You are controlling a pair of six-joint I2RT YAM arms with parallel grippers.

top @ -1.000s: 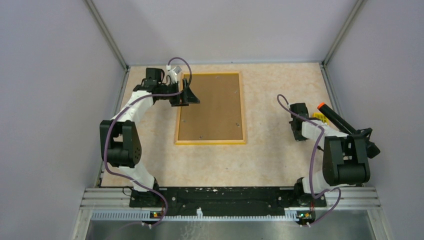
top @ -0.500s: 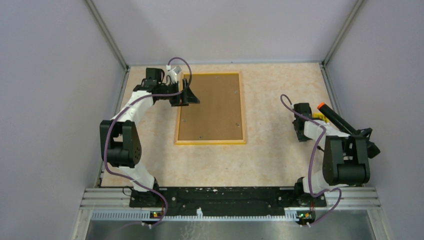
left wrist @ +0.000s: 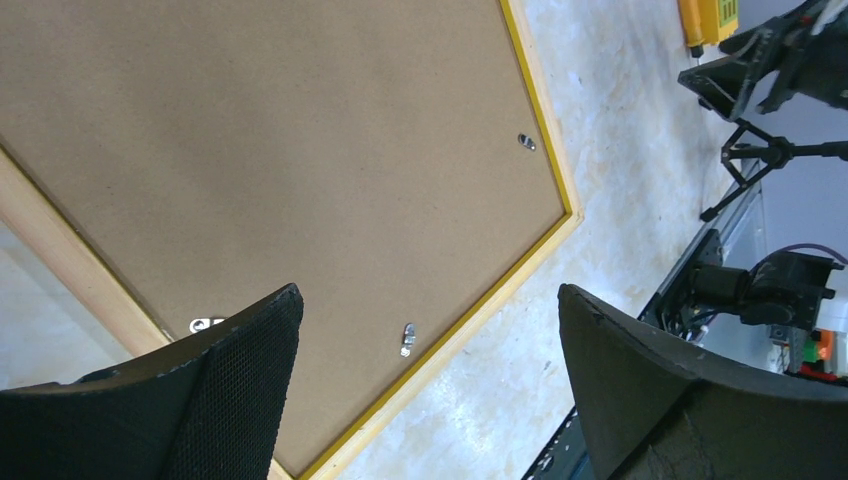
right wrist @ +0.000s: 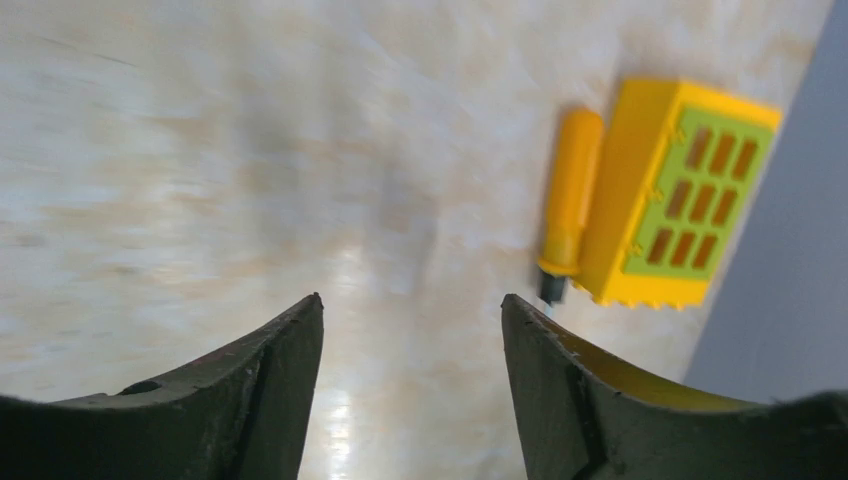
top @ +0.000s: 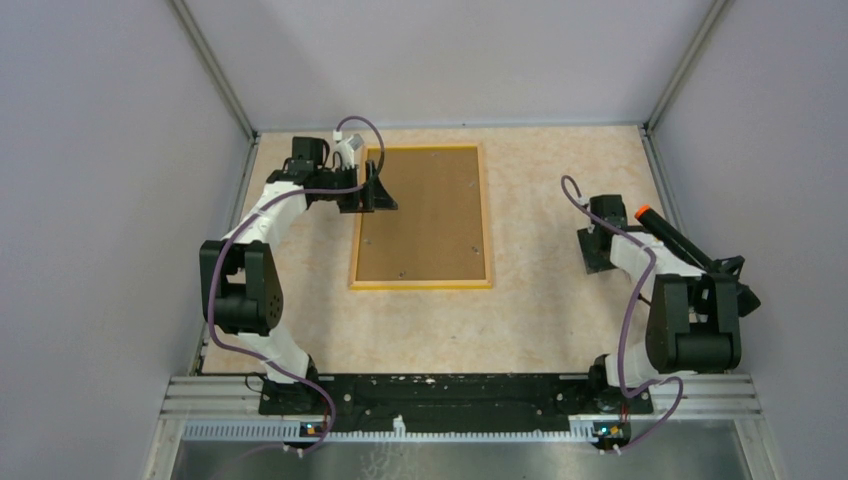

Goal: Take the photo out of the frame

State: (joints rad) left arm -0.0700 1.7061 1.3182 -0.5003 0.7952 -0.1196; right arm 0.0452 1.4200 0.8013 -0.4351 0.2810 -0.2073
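In the top view, the large rectangular picture frame (top: 425,215) with its bright yellow border lies face down at the middle of the pale marbled worktop (top: 530,300). Its brown fibreboard back is uppermost, which is why the photo is out of sight, presumably beneath that panel. The left hand (top: 380,192) sits at the frame's 10 o'clock edge, probably placed to work the retaining clips. The right hand (top: 596,254) hovers well apart at 3 o'clock, near a black rod with an orange tip (top: 645,212). In the left wrist view, the left hand (left wrist: 430,370) has its fingers spread and empty above the panel, with a small silver metal clip (left wrist: 407,338) between them. In the right wrist view, the right hand (right wrist: 410,370) is likewise spread and empty above bare worktop, and a small yellow plastic block (right wrist: 680,190) with a green grille lies at 2 o'clock.
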